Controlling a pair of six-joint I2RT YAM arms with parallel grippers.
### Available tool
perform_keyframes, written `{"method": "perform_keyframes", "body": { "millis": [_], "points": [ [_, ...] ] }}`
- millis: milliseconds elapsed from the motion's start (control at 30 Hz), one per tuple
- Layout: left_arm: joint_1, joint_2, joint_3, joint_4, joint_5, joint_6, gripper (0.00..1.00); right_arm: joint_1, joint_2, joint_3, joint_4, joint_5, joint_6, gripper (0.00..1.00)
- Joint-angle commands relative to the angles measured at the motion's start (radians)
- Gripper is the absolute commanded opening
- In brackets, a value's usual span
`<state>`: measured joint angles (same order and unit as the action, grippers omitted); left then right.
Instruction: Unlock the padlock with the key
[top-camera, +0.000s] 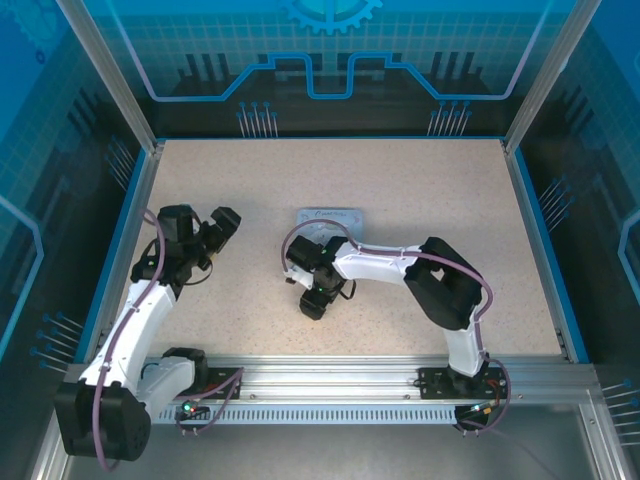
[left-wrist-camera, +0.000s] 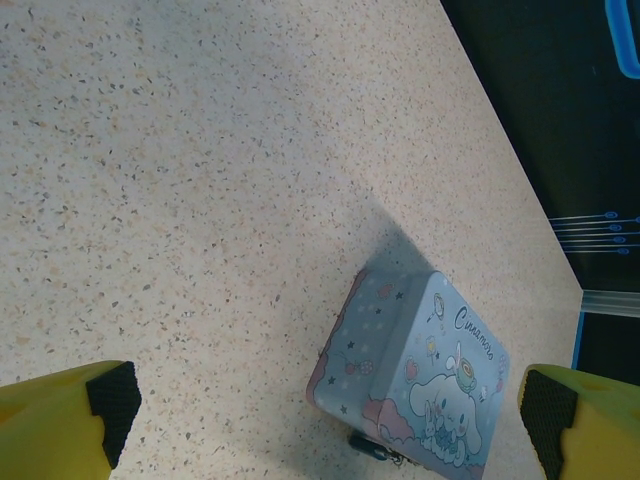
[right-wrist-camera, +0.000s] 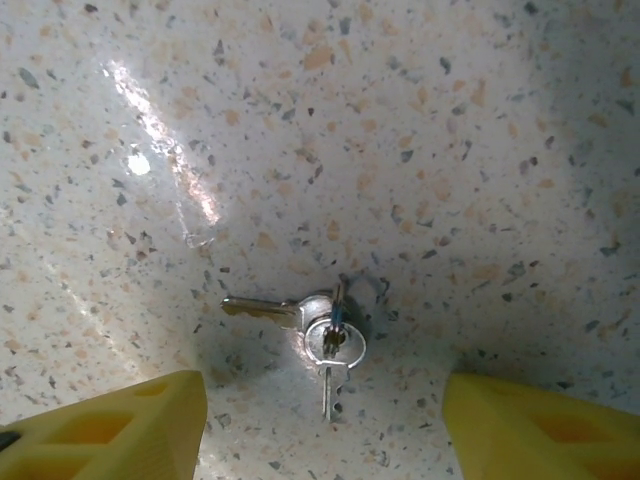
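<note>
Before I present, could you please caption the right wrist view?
Open right gripper framing the key on the speckled table.

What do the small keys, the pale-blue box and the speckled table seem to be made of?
The small silvery keys look like bare polished metal: they glint. The pale-blue square box with a cartoon dog seems printed tin, smooth with rounded edges; plastic is possible. The beige speckled table surface looks like glossy laminate or stone composite: it mirrors light.

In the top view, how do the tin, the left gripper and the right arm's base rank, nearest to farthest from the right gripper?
From the right gripper:
1. tin, just beyond it, partly under the arm.
2. left gripper, off to its left.
3. right arm's base, at the table's near right edge.
</note>
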<state>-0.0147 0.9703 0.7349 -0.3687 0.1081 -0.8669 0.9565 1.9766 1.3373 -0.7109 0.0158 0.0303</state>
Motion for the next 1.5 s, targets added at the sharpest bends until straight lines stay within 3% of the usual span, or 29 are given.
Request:
{"method": "perform_keyframes", "body": {
  "millis": [0, 700, 1467],
  "points": [
    [0.011, 0.01, 0.019, 0.002, -0.013, -0.022, 0.99, 0.007, 0.049, 0.013, -0.002, 0.039, -0.03, 0.65],
    [0.011, 0.045, 0.013, 0.034, 0.016, -0.038, 0.99, 0.034, 0.063, 0.056, 0.035, 0.072, -0.01, 0.56],
    [0.011, 0.05, 0.001, 0.05, 0.03, -0.055, 0.99, 0.044, 0.067, 0.049, 0.069, 0.073, 0.022, 0.52]
  ]
}}
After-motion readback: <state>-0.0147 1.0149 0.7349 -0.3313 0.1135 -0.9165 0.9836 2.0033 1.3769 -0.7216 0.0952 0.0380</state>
